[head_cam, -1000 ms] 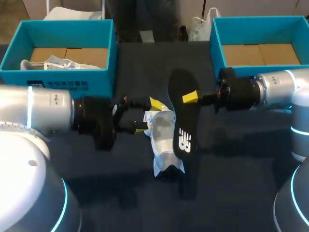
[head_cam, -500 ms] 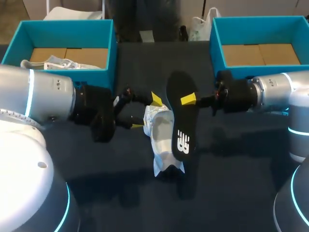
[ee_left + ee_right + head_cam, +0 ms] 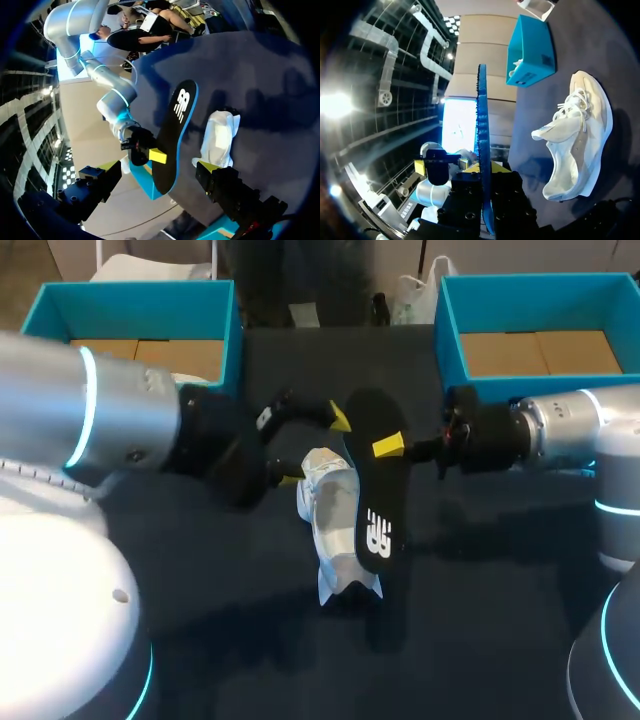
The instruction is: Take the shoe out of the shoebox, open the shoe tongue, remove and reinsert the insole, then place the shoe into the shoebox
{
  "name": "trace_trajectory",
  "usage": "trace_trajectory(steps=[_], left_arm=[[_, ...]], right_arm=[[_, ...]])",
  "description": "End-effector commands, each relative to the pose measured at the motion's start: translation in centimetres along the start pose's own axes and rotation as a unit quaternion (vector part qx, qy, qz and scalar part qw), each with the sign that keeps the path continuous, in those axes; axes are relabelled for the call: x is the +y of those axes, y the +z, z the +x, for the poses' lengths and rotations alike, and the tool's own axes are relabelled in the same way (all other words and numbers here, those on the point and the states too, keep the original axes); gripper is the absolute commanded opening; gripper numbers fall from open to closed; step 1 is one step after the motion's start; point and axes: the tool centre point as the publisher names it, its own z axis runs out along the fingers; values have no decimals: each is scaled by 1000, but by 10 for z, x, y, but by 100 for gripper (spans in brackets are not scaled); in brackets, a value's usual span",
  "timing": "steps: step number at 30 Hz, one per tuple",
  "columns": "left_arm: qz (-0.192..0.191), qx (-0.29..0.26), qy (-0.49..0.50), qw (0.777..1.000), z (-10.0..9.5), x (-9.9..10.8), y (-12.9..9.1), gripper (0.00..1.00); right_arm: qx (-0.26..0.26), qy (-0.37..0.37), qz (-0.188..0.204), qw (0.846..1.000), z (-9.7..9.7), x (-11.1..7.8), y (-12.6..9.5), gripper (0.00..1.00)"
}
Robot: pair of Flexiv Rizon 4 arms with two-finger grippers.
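A white shoe (image 3: 335, 520) lies on the dark table, its opening facing up. Above it hangs the black insole (image 3: 376, 485), held flat, with my right gripper (image 3: 392, 446) shut on its rim near the far end. In the right wrist view the insole (image 3: 482, 125) shows edge-on between the fingers, with the shoe (image 3: 575, 145) beyond it. My left gripper (image 3: 315, 450) stands open beside the insole, above the shoe's far end. In the left wrist view the insole (image 3: 176, 132) sits ahead between the open fingers, the shoe (image 3: 218, 137) beside it.
A blue shoebox (image 3: 130, 292) stands at the back left, partly behind my left arm. A second blue shoebox (image 3: 540, 285) stands at the back right, just behind my right arm. The dark tabletop (image 3: 470, 620) lies bare in front of the shoe.
My left arm has risen and swung toward the back, bringing its open gripper up beside the insole. The right gripper and insole have shifted slightly left. The shoe has stayed put.
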Motion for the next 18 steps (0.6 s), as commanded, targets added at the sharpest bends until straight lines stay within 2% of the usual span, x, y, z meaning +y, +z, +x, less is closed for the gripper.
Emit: trace_trajectory(steps=[1,13,18], left_arm=[[6,118,16,993,-17,14,6,100],[40,239,39,969,-30,22,13,100],[40,282,39,958,-31,24,19,100]], right_arm=[[1,0,2,1000,-2,1,2,0],[5,-3,1,1000,-4,0,6,0],[4,-2,3,1000,-4,0,7,0]])
